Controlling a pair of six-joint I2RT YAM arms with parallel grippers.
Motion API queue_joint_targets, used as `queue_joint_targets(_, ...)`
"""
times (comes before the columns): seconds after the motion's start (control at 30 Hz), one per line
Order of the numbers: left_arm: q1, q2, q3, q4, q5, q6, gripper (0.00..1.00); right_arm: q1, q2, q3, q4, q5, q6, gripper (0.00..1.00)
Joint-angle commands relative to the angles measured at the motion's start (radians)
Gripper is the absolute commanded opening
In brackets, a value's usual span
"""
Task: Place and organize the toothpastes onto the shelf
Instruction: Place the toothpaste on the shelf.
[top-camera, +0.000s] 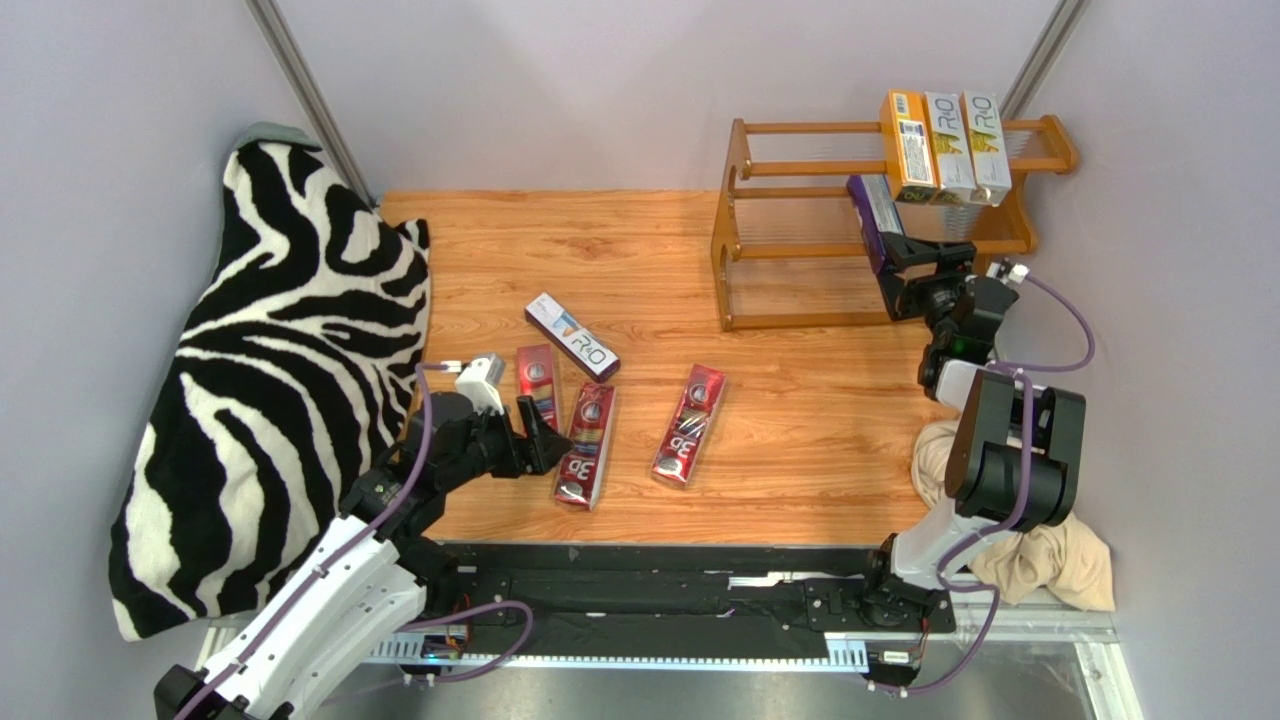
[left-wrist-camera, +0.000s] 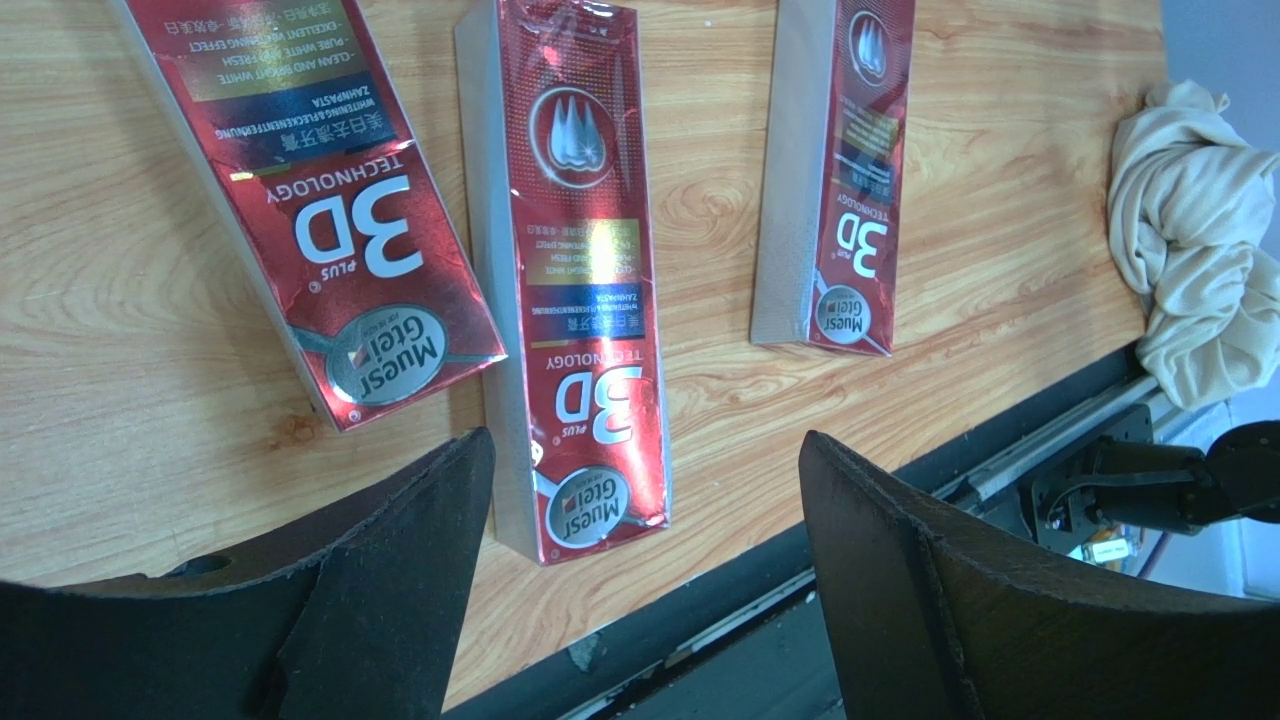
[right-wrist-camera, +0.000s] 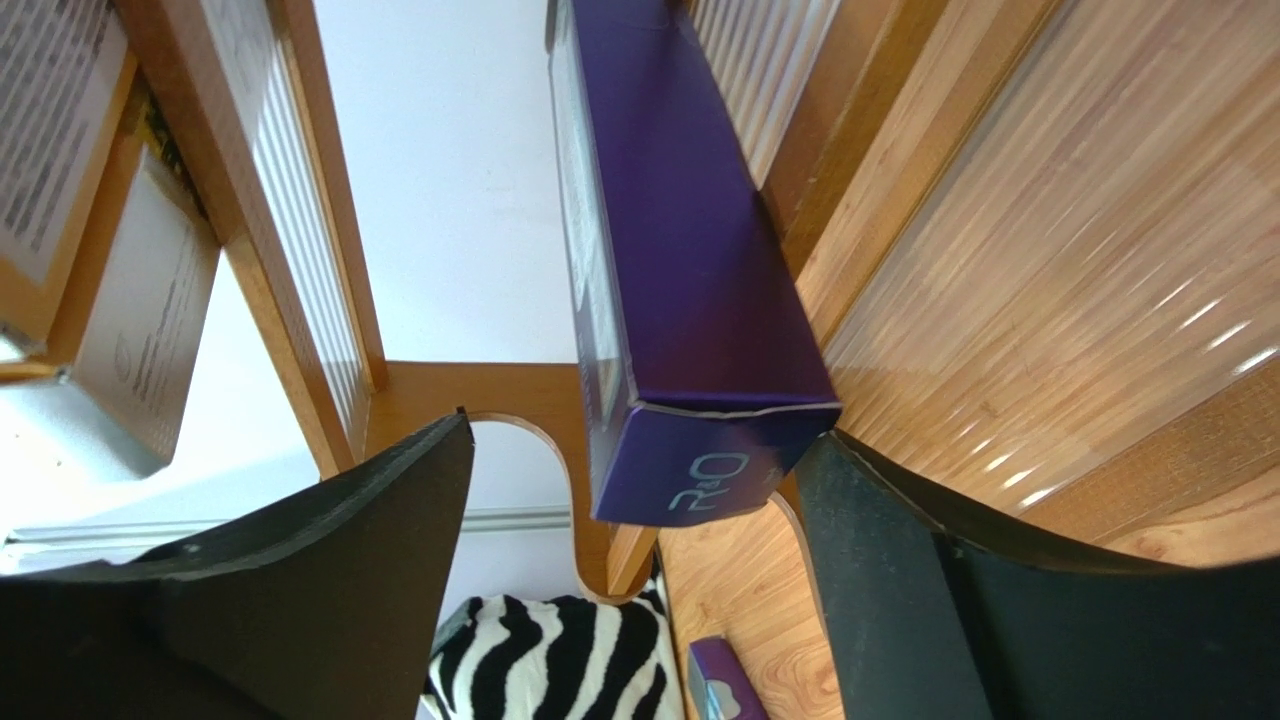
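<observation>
The wooden shelf (top-camera: 751, 225) stands at the far right. Three orange-yellow and white cartons (top-camera: 947, 146) stand on its top tier. A purple carton (top-camera: 875, 218) leans on the middle tier. My right gripper (top-camera: 906, 278) is open just below the carton's near end. In the right wrist view, that end (right-wrist-camera: 676, 300) lies between the spread fingers, close to the right one. Three red cartons (top-camera: 537, 383), (top-camera: 586, 446), (top-camera: 690, 426) lie flat on the table. Another purple carton (top-camera: 573, 335) lies behind them. My left gripper (top-camera: 541, 438) is open and empty, over the middle red carton's near end (left-wrist-camera: 579, 285).
A zebra-striped cloth (top-camera: 271, 375) covers the left side. A beige cloth (top-camera: 1037, 555) lies at the near right, also in the left wrist view (left-wrist-camera: 1202, 240). A black rail (top-camera: 676, 600) runs along the table's near edge.
</observation>
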Motion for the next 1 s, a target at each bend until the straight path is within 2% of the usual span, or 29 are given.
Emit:
queue_joint_targets(0.0, 0.003, -0.003, -0.008, 0.042, 0.014, 0.016, 0.83, 0.023, -0.061, -0.011, 0.013, 0.023, -0.086, 0.86)
queue_joint_targets(0.17, 0.003, 0.000, -0.009, 0.042, 0.023, 0.019, 0.83, 0.035, -0.096, -0.071, 0.087, 0.014, -0.105, 0.91)
queue_joint_targets(0.23, 0.003, 0.000, -0.011, 0.050, 0.031, 0.019, 0.83, 0.035, -0.114, -0.091, 0.050, 0.023, -0.115, 0.96)
queue_joint_targets(0.47, 0.003, 0.023, -0.006, 0.059, 0.049, 0.025, 0.83, 0.033, -0.173, -0.151, 0.026, 0.008, -0.149, 0.97)
queue_joint_targets(0.63, 0.003, 0.028, -0.006, 0.067, 0.062, 0.029, 0.83, 0.033, -0.284, -0.228, 0.012, -0.006, -0.172, 0.97)
queue_joint_targets(0.77, 0.003, 0.026, -0.003, 0.073, 0.072, 0.034, 0.83, 0.035, -0.413, -0.307, -0.068, -0.008, -0.227, 0.97)
queue_joint_targets(0.8, 0.003, 0.026, -0.003, 0.075, 0.075, 0.034, 0.83, 0.033, -0.444, -0.309, -0.161, 0.004, -0.249, 0.97)
queue_joint_targets(0.97, 0.003, 0.022, -0.003, 0.087, 0.098, 0.043, 0.84, 0.036, -0.654, -0.326, -0.387, 0.008, -0.383, 0.97)
